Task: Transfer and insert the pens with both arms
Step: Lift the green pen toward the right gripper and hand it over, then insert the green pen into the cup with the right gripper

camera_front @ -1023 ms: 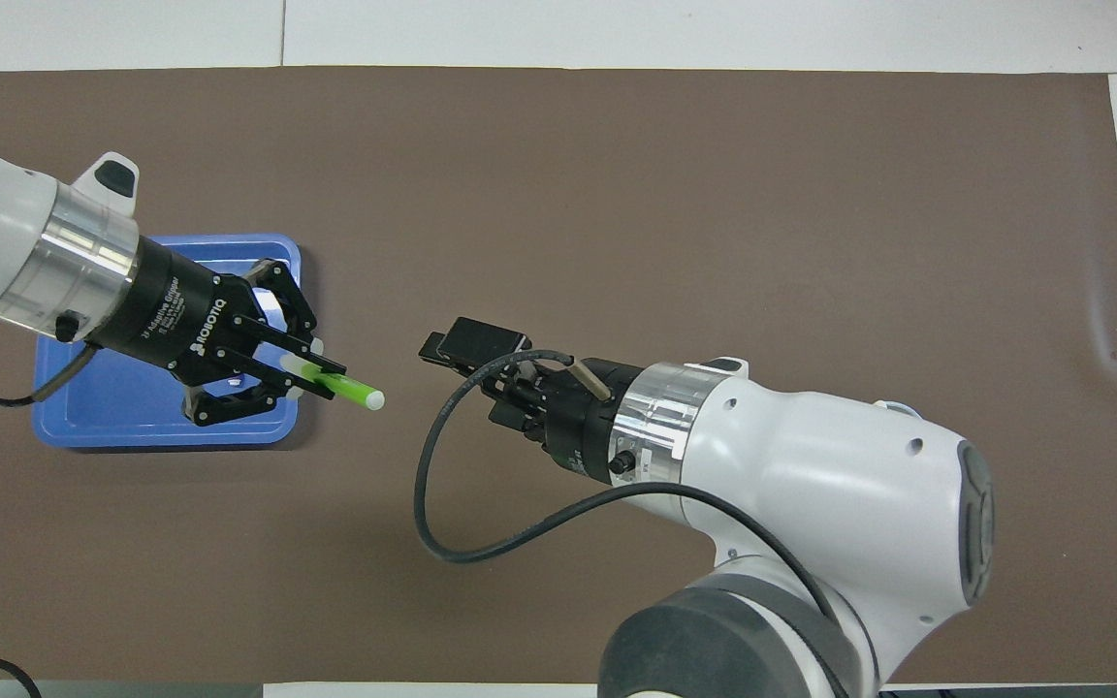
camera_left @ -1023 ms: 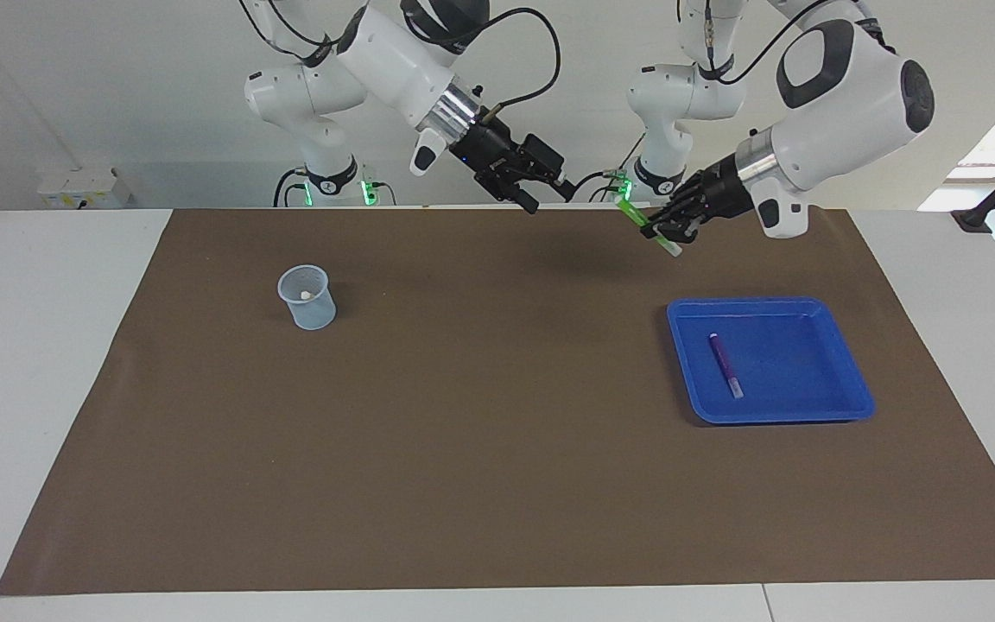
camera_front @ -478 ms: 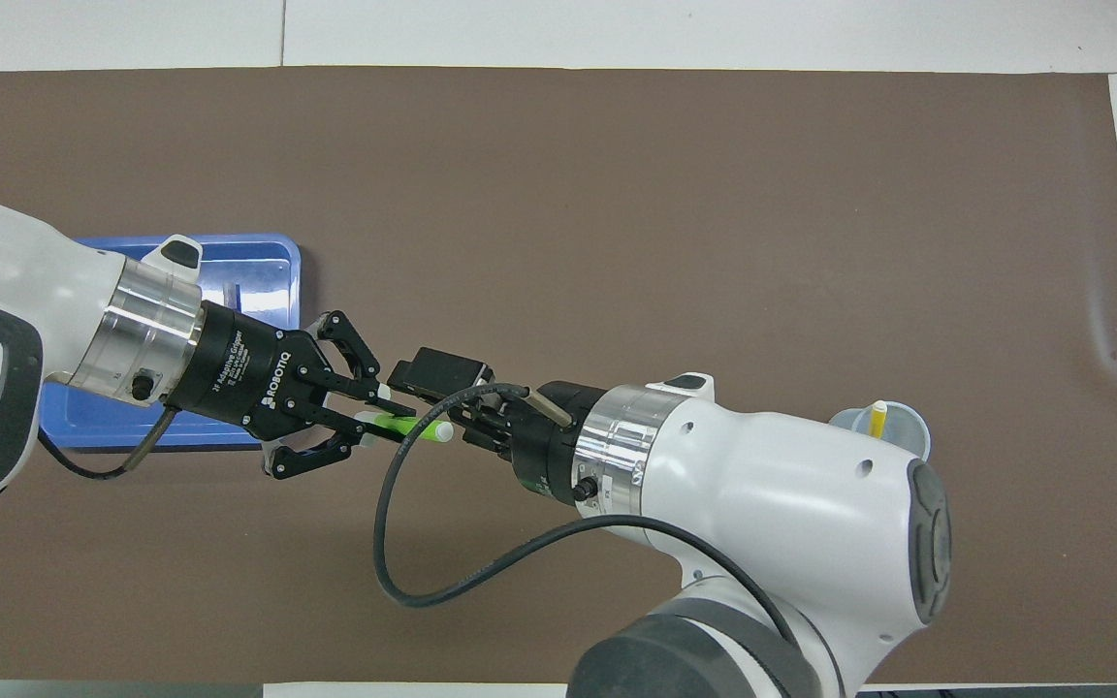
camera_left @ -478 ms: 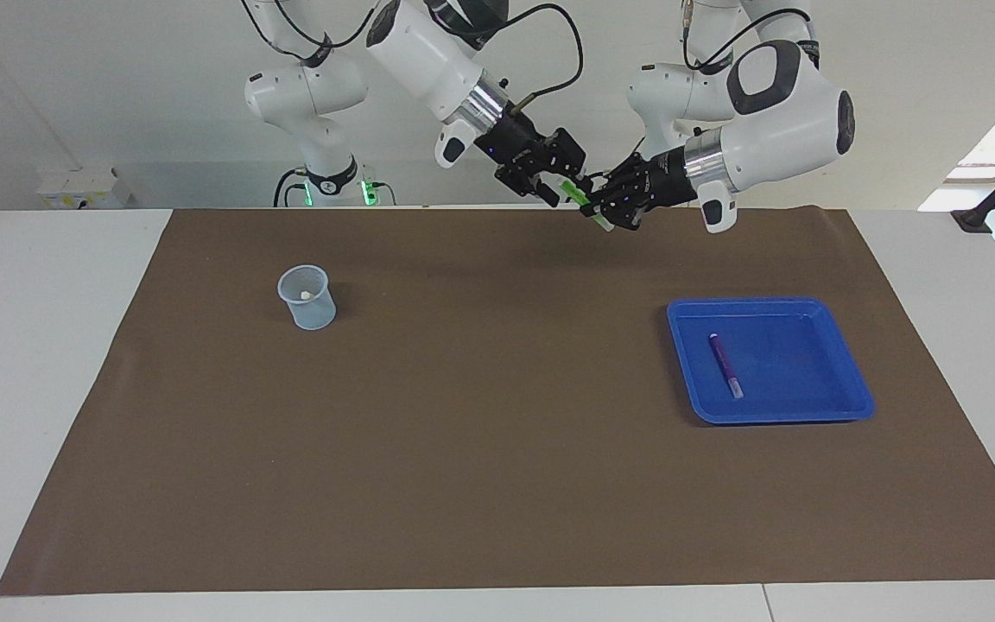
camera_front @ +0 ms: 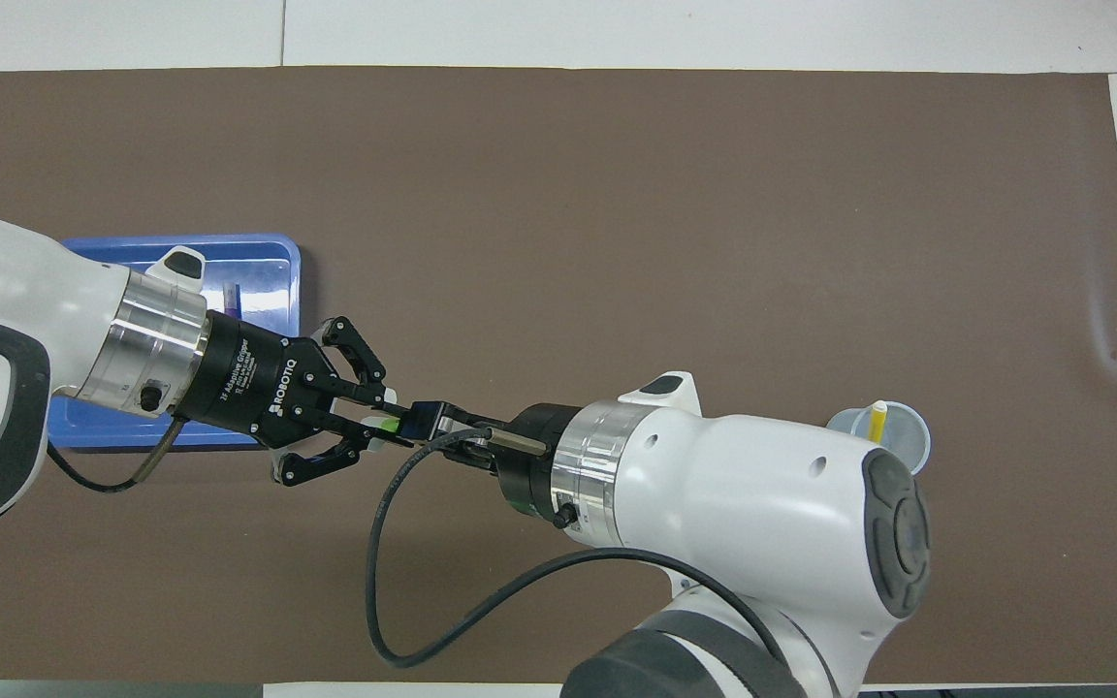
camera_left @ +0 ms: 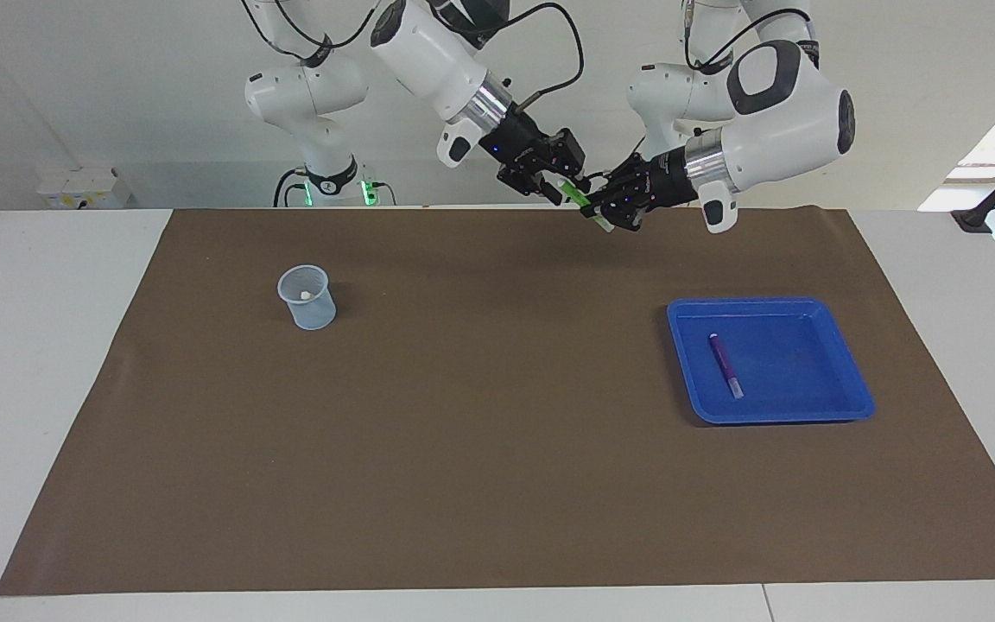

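Note:
My left gripper [camera_left: 605,211] [camera_front: 376,424] is shut on the green pen [camera_left: 582,200] [camera_front: 387,425] and holds it in the air over the mat, left of the middle. My right gripper [camera_left: 560,184] [camera_front: 425,423] meets it tip to tip and covers the pen's free end. The purple pen [camera_left: 725,364] [camera_front: 233,295] lies in the blue tray [camera_left: 800,363] [camera_front: 272,254]. The yellow pen [camera_front: 876,419] stands in the clear cup [camera_left: 308,298] [camera_front: 893,441], pale end up.
A brown mat [camera_left: 497,449] covers the table. The tray is toward the left arm's end and the cup toward the right arm's end. The green-lit bases of the two arms stand at the robots' edge. A black cable [camera_front: 394,601] loops from the right wrist.
The two grippers came together from well apart. The left gripper carried the green pen from above the tray toward the middle, and the right gripper moved onto the pen's free end.

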Action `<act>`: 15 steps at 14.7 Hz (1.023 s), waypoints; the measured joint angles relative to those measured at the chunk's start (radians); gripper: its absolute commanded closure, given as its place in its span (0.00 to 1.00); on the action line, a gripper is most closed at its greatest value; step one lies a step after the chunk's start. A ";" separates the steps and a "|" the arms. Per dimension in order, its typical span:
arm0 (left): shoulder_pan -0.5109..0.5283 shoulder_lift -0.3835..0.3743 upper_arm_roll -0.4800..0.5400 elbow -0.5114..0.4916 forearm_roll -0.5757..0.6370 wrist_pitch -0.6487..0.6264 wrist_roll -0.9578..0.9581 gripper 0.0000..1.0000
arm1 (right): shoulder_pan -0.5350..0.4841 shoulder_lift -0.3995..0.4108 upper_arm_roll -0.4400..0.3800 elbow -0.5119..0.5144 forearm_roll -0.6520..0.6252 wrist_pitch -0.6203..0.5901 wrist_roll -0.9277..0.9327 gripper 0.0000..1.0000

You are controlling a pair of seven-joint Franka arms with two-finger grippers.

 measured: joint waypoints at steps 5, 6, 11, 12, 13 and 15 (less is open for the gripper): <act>-0.002 0.000 -0.002 -0.003 0.000 0.001 0.000 1.00 | 0.002 -0.001 0.000 0.005 -0.007 -0.005 -0.001 0.99; -0.002 0.000 -0.002 -0.003 0.000 0.001 0.000 1.00 | 0.002 -0.001 0.000 0.005 -0.007 -0.005 -0.001 0.99; -0.006 -0.001 -0.002 -0.003 -0.002 0.015 -0.001 0.00 | -0.001 0.000 -0.001 0.007 -0.008 -0.005 -0.004 0.99; -0.006 -0.002 -0.001 -0.003 -0.004 0.022 -0.002 0.00 | -0.005 0.000 -0.003 0.007 -0.024 -0.011 -0.007 0.99; -0.006 -0.003 0.004 -0.003 -0.004 0.030 -0.002 0.00 | -0.017 0.000 -0.009 0.008 -0.063 -0.039 -0.012 0.99; -0.002 -0.006 0.014 -0.003 -0.004 0.034 -0.002 0.00 | -0.098 -0.001 -0.024 0.043 -0.139 -0.196 -0.070 0.98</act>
